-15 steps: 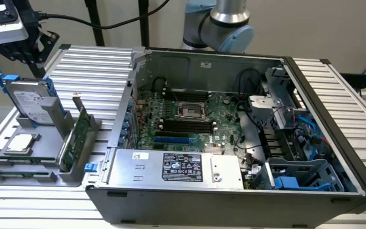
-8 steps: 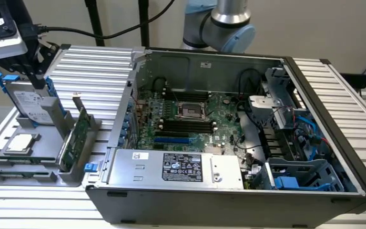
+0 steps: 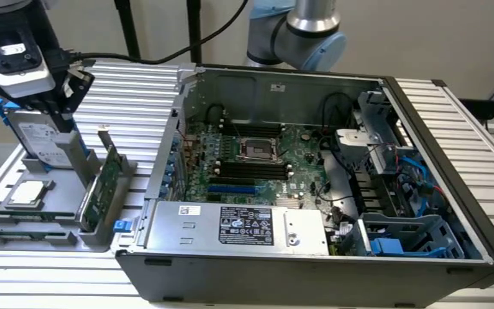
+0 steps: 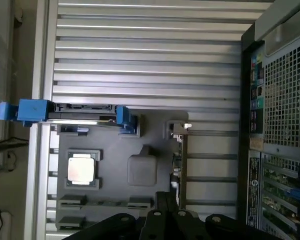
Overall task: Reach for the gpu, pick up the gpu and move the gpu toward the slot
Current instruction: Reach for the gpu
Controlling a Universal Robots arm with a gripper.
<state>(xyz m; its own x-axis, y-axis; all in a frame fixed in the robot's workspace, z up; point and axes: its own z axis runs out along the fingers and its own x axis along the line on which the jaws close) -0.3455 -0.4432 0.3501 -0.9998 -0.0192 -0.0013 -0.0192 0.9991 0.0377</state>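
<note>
**Gpu parked on edge in the holder, gripper up over a raised gray block**

Around the gpu (image 3: 101, 190): a gray holder (image 3: 58, 239) on the ribbed aluminium table (image 3: 136, 96), with several parts slotted into it. Toward the exterior view's left, a silver hard drive (image 3: 43, 138) with blue rails, upright at the holder's far end. Nearer the camera, a square silver processor (image 3: 26, 193) lying flat, and beside it long narrow memory sticks (image 3: 15, 217) in their grooves. On the exterior view's right, just beside the holder, the open computer case (image 3: 453, 193), its side wall close to the card. Inside, the motherboard (image 3: 256, 154) and a gray power supply (image 3: 238, 225).

Gripper (image 3: 45, 90): poised over the holder's raised gray block, apart from the gpu and not touching it. Beyond the gripper, the hard drive. Clenched or released: cannot tell.

Gpu again: standing on one long edge in the holder's slot, thin, green faces turned to the exterior view's left and right. Long axis along the slot, running from the holder's near side toward its far side, roughly parallel to the case wall. Silver bracket (image 3: 105, 138) at the far end, upright, rising above the card's top edge. From the wrist view, seen edge-on as a thin line, bracket end toward the hard drive's side of the holder.
</note>
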